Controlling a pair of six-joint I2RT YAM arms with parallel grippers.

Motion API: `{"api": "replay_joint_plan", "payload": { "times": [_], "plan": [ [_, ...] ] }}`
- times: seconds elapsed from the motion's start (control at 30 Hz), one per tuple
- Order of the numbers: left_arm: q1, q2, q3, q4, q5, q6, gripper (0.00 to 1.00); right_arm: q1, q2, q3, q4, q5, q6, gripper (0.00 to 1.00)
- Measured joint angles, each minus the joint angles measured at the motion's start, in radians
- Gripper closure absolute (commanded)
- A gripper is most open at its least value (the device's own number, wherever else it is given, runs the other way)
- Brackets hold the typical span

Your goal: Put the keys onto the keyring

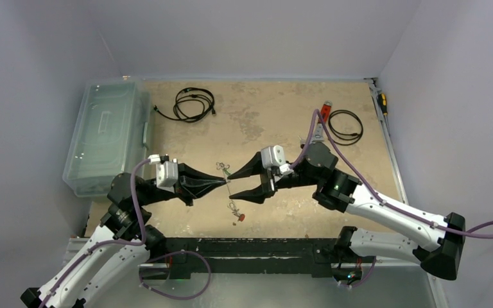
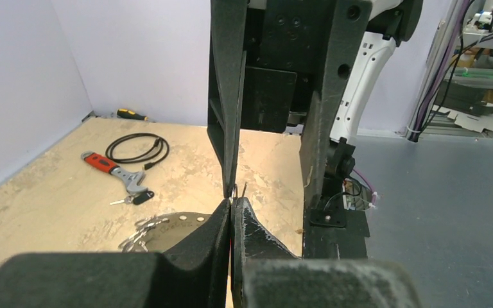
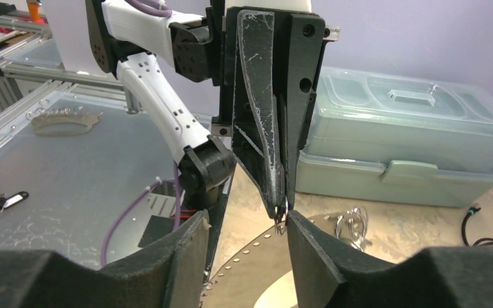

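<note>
Left pincer (image 1: 223, 181) clamped on keyring (image 1: 229, 190) | right pincer (image 1: 236, 185) half-parted, straddling it | both well apart from table (image 1: 263, 122) edges, box (image 1: 106, 135)

The thin, flat grey metal keyring (image 3: 246, 254) stands upright over the middle of the table (image 1: 263, 115), edge-on from above. Its band carries a row of small holes. Small silver keys (image 1: 233, 206) and a red tag (image 1: 241, 217) cluster at its near end. A black-headed key (image 2: 140, 199) lies well apart, toward the far right corner.

pale lilac walls (image 1: 250, 32) enclose a worn beige tabletop (image 1: 263, 122) on three sides under soft, even light.
</note>
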Motion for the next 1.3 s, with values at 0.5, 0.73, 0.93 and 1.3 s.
{"api": "replay_joint_plan", "payload": {
  "times": [0.5,0.73,0.93,1.3],
  "plan": [
    [0.0,-0.009,0.0,-0.011,-0.031,0.019,1.0,0.001,-0.14,-0.077,0.028,0.306,-0.002,0.35],
    [0.0,-0.009,0.0,-0.035,-0.056,0.023,1.0,0.0,-0.178,-0.11,0.066,0.465,0.023,0.38],
    [0.0,-0.009,0.0,-0.038,-0.058,0.023,1.0,0.001,-0.135,-0.109,0.059,0.321,0.007,0.49],
    [0.0,-0.009,0.0,-0.043,-0.058,0.023,1.0,0.002,-0.017,-0.071,0.012,0.181,-0.012,0.6]
  ]
}}
